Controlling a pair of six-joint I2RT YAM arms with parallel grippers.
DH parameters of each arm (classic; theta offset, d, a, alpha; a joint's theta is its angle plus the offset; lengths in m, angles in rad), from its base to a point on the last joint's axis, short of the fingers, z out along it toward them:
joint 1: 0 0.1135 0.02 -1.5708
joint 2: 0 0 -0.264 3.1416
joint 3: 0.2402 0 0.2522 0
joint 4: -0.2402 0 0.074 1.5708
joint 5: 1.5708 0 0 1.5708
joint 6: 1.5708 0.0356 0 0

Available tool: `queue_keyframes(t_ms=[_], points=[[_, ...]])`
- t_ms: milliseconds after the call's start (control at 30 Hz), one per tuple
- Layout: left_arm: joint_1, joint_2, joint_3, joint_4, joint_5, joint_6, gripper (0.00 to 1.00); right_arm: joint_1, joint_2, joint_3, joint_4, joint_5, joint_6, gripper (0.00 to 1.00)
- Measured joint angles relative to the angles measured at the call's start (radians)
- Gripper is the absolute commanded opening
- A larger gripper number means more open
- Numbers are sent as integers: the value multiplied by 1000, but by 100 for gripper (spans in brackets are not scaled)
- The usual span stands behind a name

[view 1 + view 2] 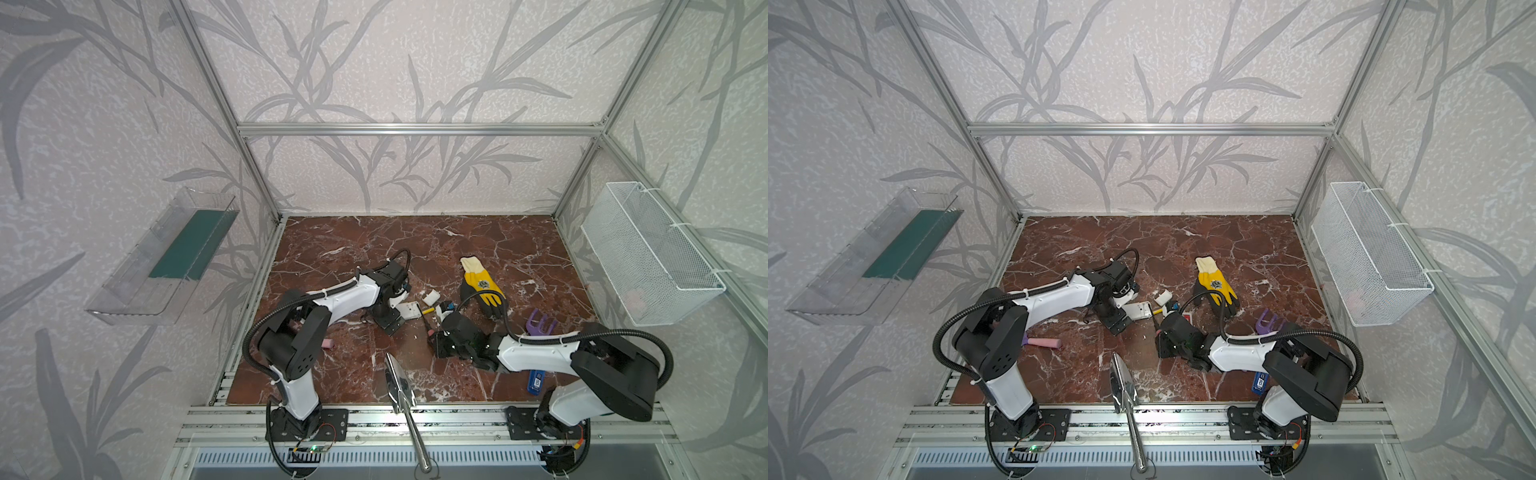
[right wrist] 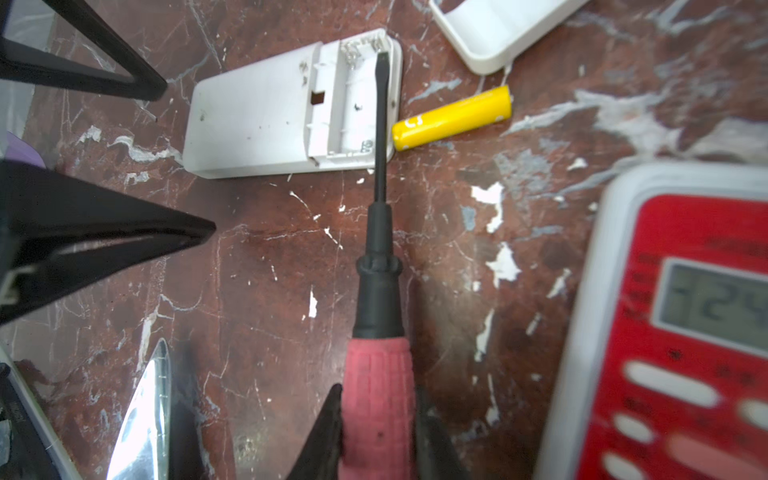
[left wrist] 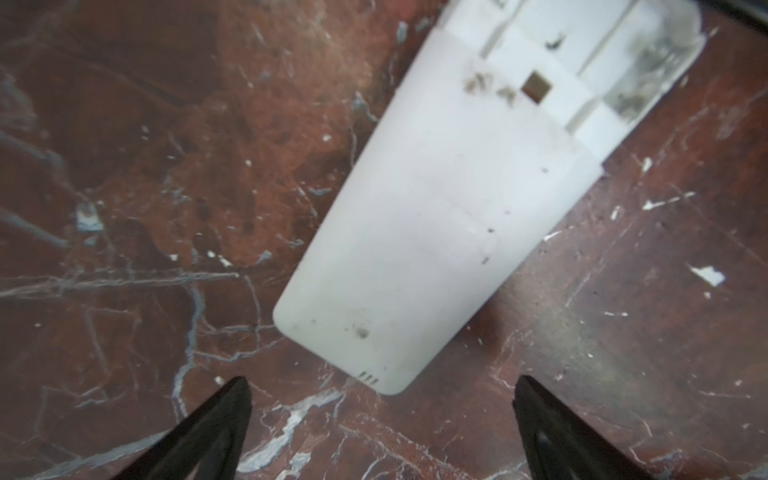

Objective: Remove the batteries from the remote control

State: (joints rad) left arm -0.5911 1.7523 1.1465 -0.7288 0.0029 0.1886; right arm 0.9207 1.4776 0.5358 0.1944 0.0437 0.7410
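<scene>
- Right wrist view is showing the right gripper pinching the pink-handled screwdriver by its handle, the dark shaft pointing out over the white remote
- That remote is lying back-up on the marble table, its battery bay standing uncovered; the screwdriver tip is lining up over the bay, though whether it is touching I cannot tell
- One yellow battery is lying on the table, outside the remote and just beside its bay end
- A loose white cover is resting near that battery, and a red-faced remote is lying apart from them
- Left wrist view is showing the left gripper with its fingers spread wide, holding nothing, just short of the white remote's closed end
</scene>
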Motion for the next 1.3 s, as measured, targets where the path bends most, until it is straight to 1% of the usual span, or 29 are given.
queue_keyframes(t_ms=[167,267,433,567,700,833,1033,1167,1300], points=[[39,-98,37,47,-31,-6,99,-28,-89,22,-93,9,-54,0],[85,-130,85,85,-52,-18,99,-58,-143,25,-122,6,-80,0],[182,-71,204,122,-82,-69,99,-122,-201,26,-172,-2,-122,0],[241,-2,227,140,-99,-130,99,-222,-247,26,-232,-10,-152,0],[283,9,164,177,-104,-187,99,-334,-301,24,-294,-24,-196,0],[311,-21,70,230,-107,-219,99,-398,-332,15,-340,-49,-243,0],[321,-123,-64,315,-103,-249,99,-407,-383,-80,-384,-105,-267,0],[322,-180,-124,389,-76,-271,99,-407,-430,-162,-392,-150,-242,0],[322,-195,-158,442,-24,-288,99,-407,-461,-200,-412,-156,-206,0]])
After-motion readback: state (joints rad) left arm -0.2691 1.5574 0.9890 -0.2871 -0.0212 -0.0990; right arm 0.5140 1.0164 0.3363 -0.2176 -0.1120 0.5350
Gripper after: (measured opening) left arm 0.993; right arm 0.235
